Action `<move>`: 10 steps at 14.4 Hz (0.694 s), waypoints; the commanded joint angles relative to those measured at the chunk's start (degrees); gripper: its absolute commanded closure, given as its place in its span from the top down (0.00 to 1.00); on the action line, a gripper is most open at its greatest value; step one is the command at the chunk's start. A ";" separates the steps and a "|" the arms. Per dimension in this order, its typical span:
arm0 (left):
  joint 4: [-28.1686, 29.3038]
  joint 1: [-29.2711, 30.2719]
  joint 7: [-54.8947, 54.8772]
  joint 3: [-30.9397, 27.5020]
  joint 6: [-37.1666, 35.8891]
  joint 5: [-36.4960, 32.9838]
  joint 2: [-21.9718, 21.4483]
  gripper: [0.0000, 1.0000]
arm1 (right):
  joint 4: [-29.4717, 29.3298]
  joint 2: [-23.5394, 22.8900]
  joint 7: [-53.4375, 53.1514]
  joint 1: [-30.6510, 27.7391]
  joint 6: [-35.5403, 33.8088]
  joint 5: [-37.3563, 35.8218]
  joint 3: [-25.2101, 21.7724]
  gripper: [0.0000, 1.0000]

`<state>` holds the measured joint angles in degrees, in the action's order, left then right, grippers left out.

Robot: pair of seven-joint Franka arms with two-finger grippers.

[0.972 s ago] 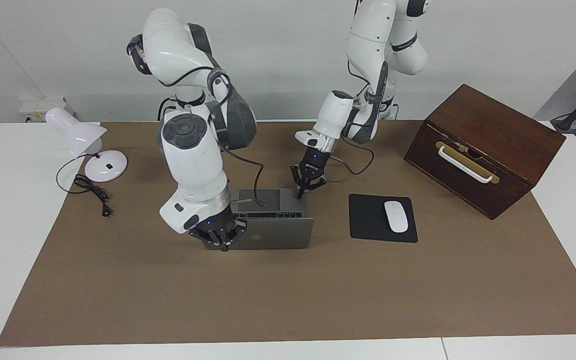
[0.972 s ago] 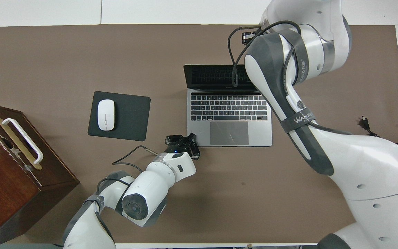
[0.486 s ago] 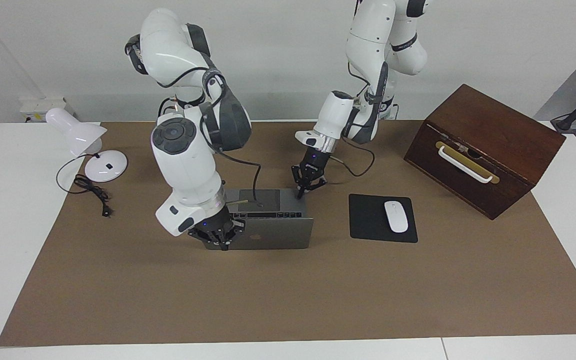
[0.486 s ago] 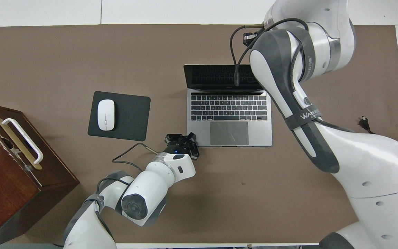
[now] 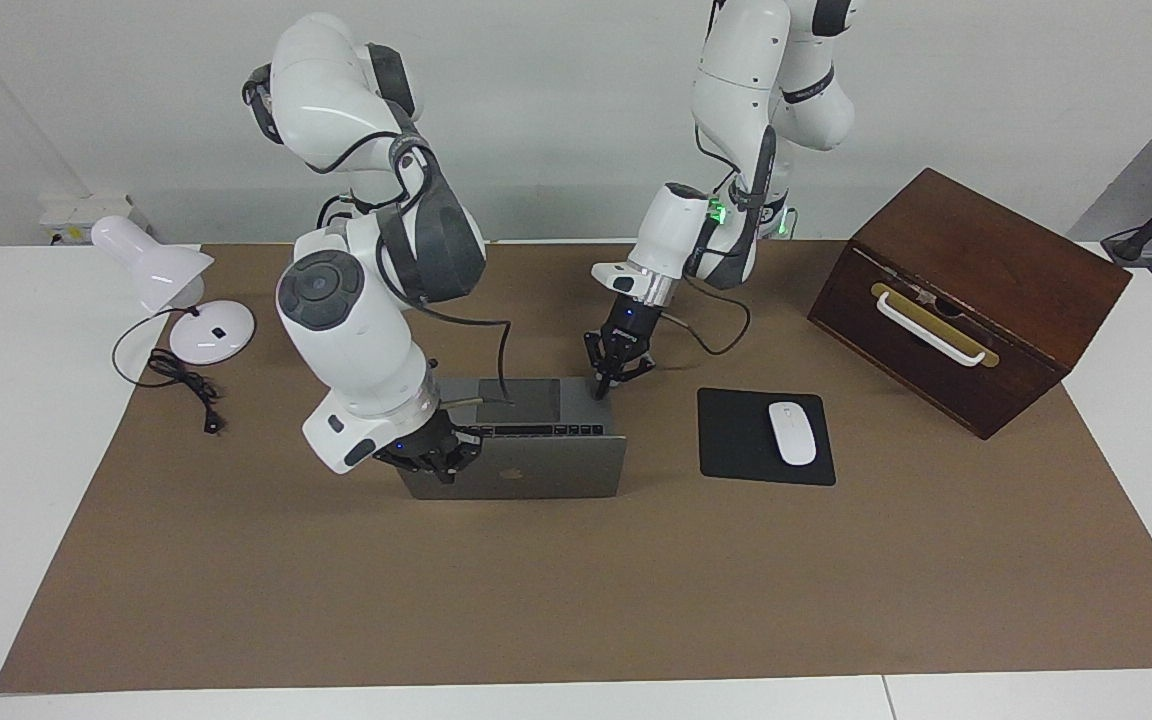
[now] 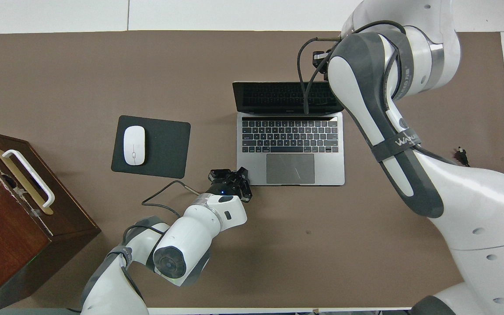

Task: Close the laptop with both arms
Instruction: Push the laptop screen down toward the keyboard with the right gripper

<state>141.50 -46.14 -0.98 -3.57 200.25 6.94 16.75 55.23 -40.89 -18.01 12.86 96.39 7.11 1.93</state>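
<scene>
The silver-grey laptop (image 5: 536,470) stands open in the middle of the brown mat, its lid nearly upright with the apple logo facing away from the robots. Its keys and trackpad show in the overhead view (image 6: 290,148). My right gripper (image 5: 439,476) is at the lid's top corner toward the right arm's end, fingertips together; in the overhead view it is hidden under the arm. My left gripper (image 5: 602,388) is shut and rests its tip on the base's corner nearest the robots, toward the left arm's end. It also shows in the overhead view (image 6: 239,173).
A black mouse pad (image 5: 736,440) with a white mouse (image 5: 792,432) lies beside the laptop toward the left arm's end. A brown wooden box (image 5: 966,295) with a white handle stands past it. A white desk lamp (image 5: 166,275) and its cable (image 5: 181,385) are at the right arm's end.
My right gripper has shifted slightly toward the right arm's end along the lid's top corner, its forearm swinging with it. The left gripper and the lid have barely moved.
</scene>
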 commanded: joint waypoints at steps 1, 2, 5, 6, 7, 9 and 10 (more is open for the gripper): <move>0.35 0.52 -1.48 -0.83 0.32 0.18 4.00 0.00 | 7.94 3.27 -0.97 -1.87 -1.29 4.22 0.71 0.00; 0.62 0.52 -1.48 -0.83 0.32 0.18 4.00 0.00 | 9.35 3.45 -1.06 -1.78 -1.90 4.23 0.62 0.00; 0.71 0.61 -1.48 -0.83 0.32 0.18 4.00 0.00 | 11.65 3.45 -4.03 -1.78 -4.01 4.23 0.62 0.00; 0.71 0.61 -1.48 -0.83 0.32 0.18 4.00 0.00 | 12.00 3.54 -4.57 -1.87 -4.19 4.14 0.62 0.00; 0.71 0.61 -1.48 -0.83 0.32 0.18 4.00 0.00 | 12.18 3.45 -4.58 -2.13 -4.11 4.06 0.62 0.00; 0.71 0.61 -1.48 -0.83 0.32 0.18 4.00 0.00 | 12.79 3.19 -4.58 -2.13 -3.06 3.97 0.62 0.00; 0.71 0.61 -1.48 -0.83 0.32 0.18 4.00 0.00 | 13.06 2.92 -4.49 -2.13 -1.92 4.05 0.62 0.00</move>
<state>141.56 -46.14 -1.01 -3.57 200.45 6.94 16.79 64.54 -39.75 -21.64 11.49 93.14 10.15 1.93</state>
